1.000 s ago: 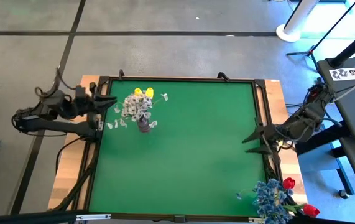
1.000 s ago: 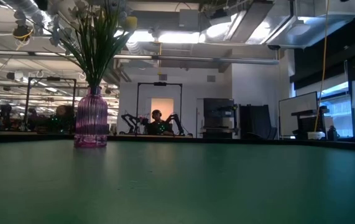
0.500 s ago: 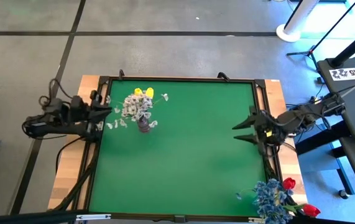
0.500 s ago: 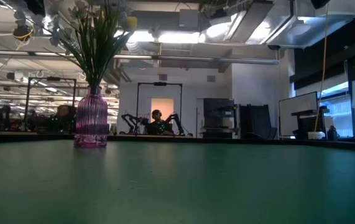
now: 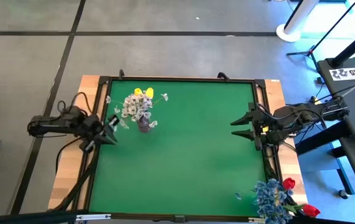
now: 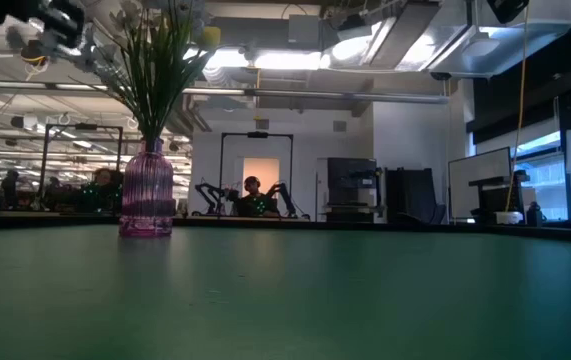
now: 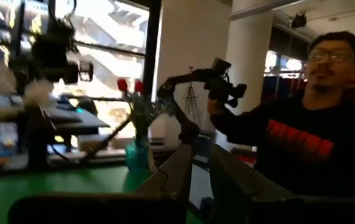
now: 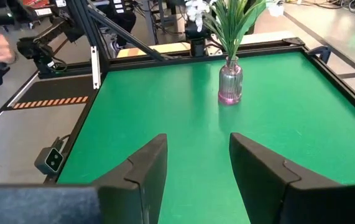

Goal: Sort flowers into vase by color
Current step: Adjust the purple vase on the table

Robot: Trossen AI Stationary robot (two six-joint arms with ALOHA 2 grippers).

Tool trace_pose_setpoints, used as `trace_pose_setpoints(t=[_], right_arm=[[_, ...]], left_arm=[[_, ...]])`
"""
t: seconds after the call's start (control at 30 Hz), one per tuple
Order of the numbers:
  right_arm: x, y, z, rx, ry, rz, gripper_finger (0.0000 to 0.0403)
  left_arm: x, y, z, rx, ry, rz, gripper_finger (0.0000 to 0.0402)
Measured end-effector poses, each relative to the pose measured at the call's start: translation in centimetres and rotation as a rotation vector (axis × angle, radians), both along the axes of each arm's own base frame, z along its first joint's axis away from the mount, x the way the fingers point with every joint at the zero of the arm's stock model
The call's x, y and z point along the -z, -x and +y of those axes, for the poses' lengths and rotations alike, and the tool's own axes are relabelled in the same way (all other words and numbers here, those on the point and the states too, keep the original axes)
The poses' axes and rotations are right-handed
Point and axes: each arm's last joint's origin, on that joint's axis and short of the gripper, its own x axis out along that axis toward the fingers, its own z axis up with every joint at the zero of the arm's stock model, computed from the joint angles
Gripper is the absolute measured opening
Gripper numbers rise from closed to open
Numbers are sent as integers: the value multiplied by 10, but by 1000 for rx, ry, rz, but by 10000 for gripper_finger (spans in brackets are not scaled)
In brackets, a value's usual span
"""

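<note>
A purple ribbed glass vase (image 5: 143,126) (image 6: 147,195) (image 8: 230,84) stands upright on the green mat toward the far left. It holds sprays of white blossoms (image 5: 132,108) and yellow tulips (image 5: 143,93) by their stems. At the near right corner stands a teal vase (image 7: 137,155) with blue sprays (image 5: 272,198) and red tulips (image 5: 289,183) (image 7: 127,85). My left gripper (image 5: 110,135) (image 7: 201,148) hangs at the mat's left edge, just left of the purple vase, its fingers a narrow gap apart and empty. My right gripper (image 5: 239,127) (image 8: 196,146) is open and empty over the mat's right side.
A black frame (image 5: 177,79) rims the green mat, with wooden table strips outside it. The middle of the mat (image 5: 183,155) is bare. A person in a dark sweater (image 7: 295,143) stands beyond the table's near side, holding a dark device.
My left gripper has drawn back from beside the flowers and moved toward the near edge along the mat's left side, turning as it went. My right gripper has moved toward the far edge and a little leftward over the mat, staying open. Both vases have kept still.
</note>
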Motion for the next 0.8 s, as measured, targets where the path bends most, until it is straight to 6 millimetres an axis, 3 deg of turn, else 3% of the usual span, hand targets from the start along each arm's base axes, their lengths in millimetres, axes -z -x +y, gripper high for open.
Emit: trace_pose_setpoints(t=[0.2,0.43,0.8], right_arm=[[0,0,0,16,3,-4,172],[0,-2,0,26,6,-4,172],[2,-5,1,28,4,11,172]], left_arm=[[35,-12,-2,-4,97,175,53],[49,-16,-4,-17,119,210,53],[64,-20,6,-393,156,322,53]])
